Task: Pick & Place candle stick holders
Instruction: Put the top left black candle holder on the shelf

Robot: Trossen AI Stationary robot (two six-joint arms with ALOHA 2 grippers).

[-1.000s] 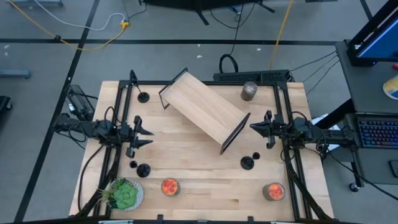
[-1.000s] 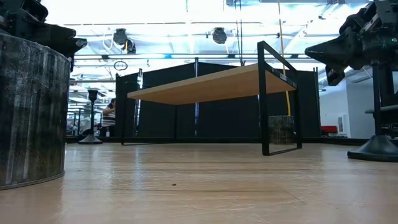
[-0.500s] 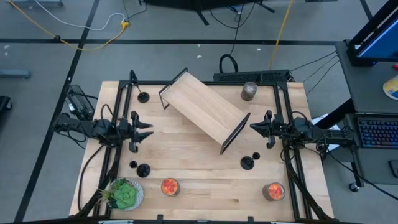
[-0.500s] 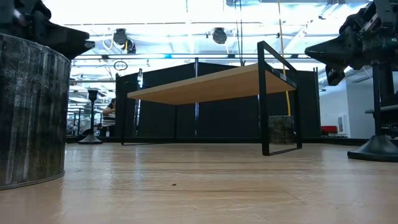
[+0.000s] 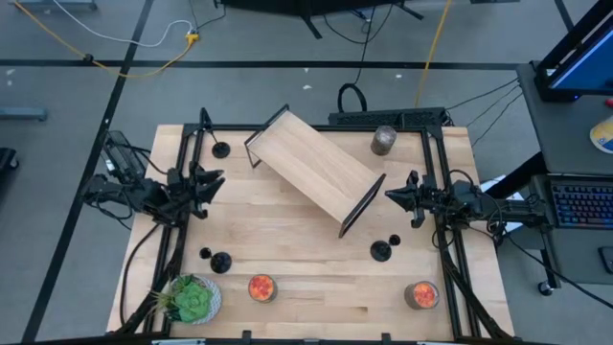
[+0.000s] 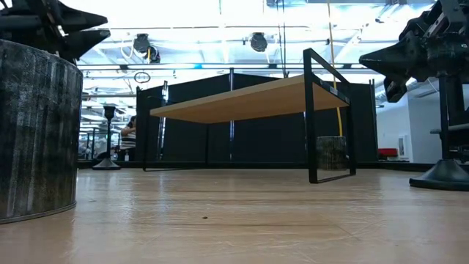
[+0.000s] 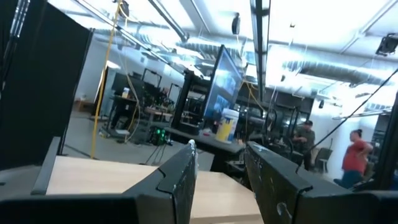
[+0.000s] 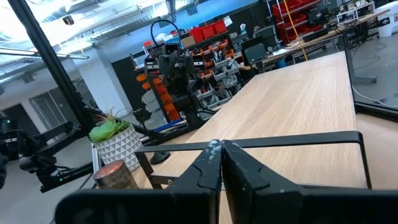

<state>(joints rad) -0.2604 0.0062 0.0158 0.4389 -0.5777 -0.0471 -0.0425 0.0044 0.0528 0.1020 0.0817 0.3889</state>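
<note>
Three small matte-black candle stick holders stand on the wooden table, each on its round base: one at the far left [image 5: 220, 149], one at the near left [image 5: 220, 261], one at the near right [image 5: 381, 251]. In the low view the far-left one [image 6: 108, 139] shows small and the near-right one [image 6: 445, 173] shows at the right edge. My left gripper [image 5: 218, 178] is open and empty above the table's left side, between the two left holders; its fingers stand apart in its wrist view [image 7: 221, 177]. My right gripper [image 5: 390, 195] is shut and empty at the table's right side [image 8: 219, 149].
A wooden shelf with black end frames [image 5: 316, 171] stands slantwise in the table's middle. A grey jar [image 5: 383, 140] stands at the far right, two jars with orange-red tops [image 5: 261, 287] [image 5: 421, 294] and a plant pot [image 5: 192, 299] near the front edge. People show in the room behind [image 7: 357, 155].
My left gripper has moved toward the table's far edge, closer to the far-left candle stick holder, has risen a little and turned somewhat toward the far side. It stays open and empty.
</note>
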